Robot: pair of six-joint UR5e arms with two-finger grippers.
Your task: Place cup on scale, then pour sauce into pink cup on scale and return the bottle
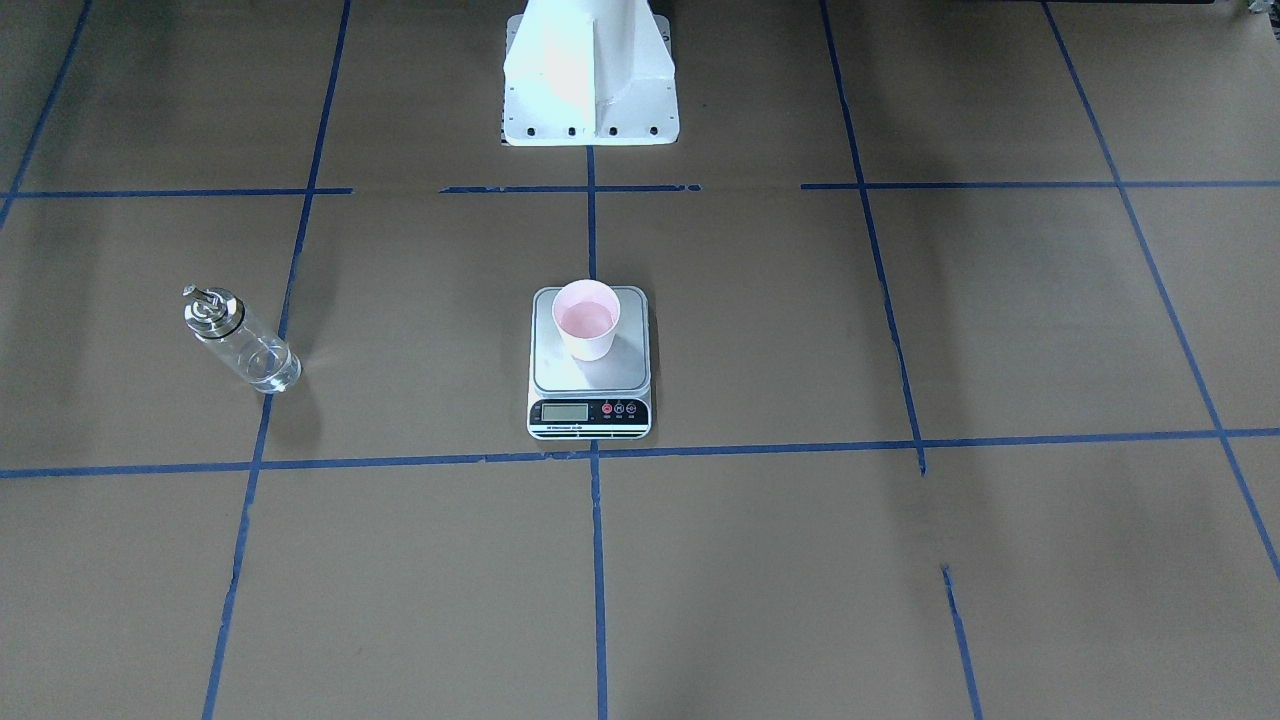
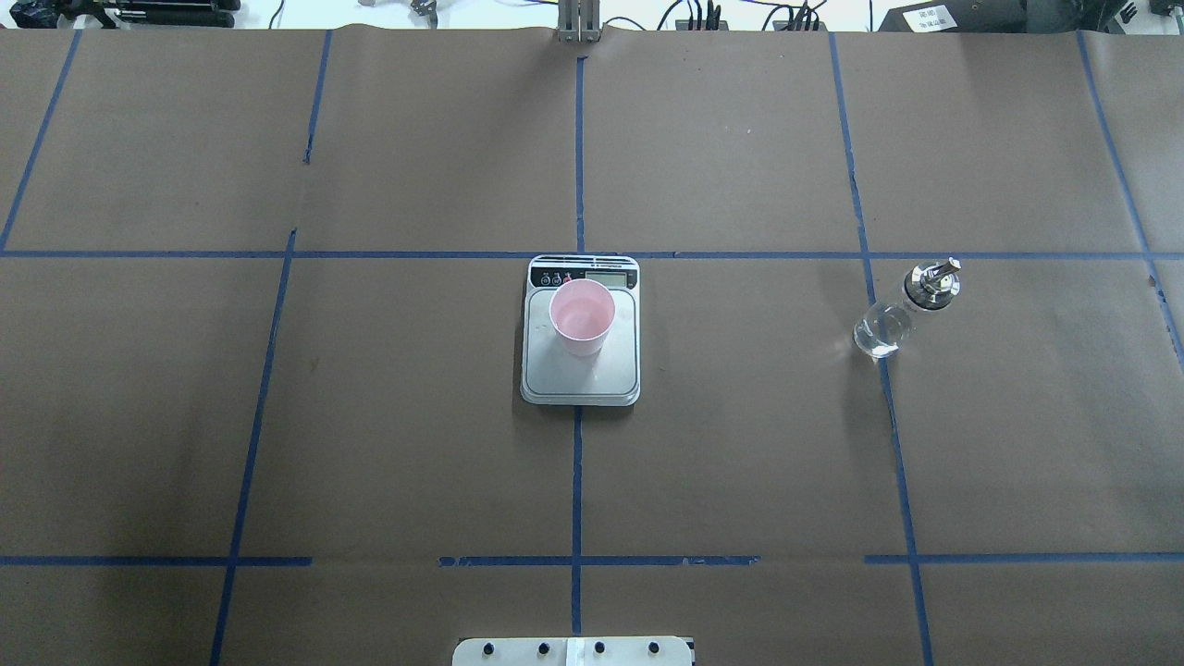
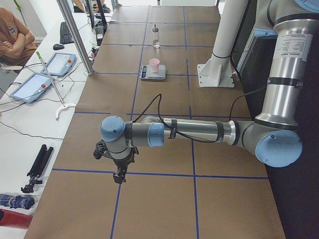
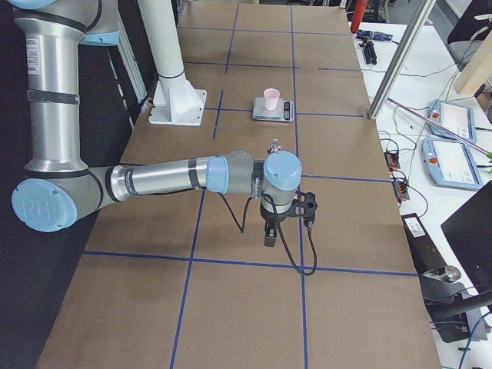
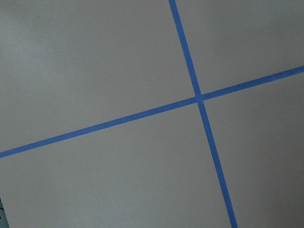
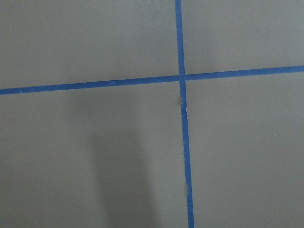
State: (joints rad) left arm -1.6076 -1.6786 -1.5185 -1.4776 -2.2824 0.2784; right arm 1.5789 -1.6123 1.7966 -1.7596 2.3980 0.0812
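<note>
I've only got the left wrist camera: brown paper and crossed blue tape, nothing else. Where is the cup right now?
Observer: The pink cup stands upright on the scale.
Operator: And the bottle?
Observer: The bottle stands upright on the paper, apart from the scale, on the robot's right side.
Operator: Any tool near them?
Observer: No. The left tool and the right tool hang over bare paper toward opposite ends of the table, touching neither.

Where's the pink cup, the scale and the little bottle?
pink cup (image 1: pixel 586 322): front-facing view, its pink inside.
scale (image 1: pixel 598 378): front-facing view, bare silver platform.
bottle (image 1: pixel 250 350): front-facing view, clear glass body.
</note>
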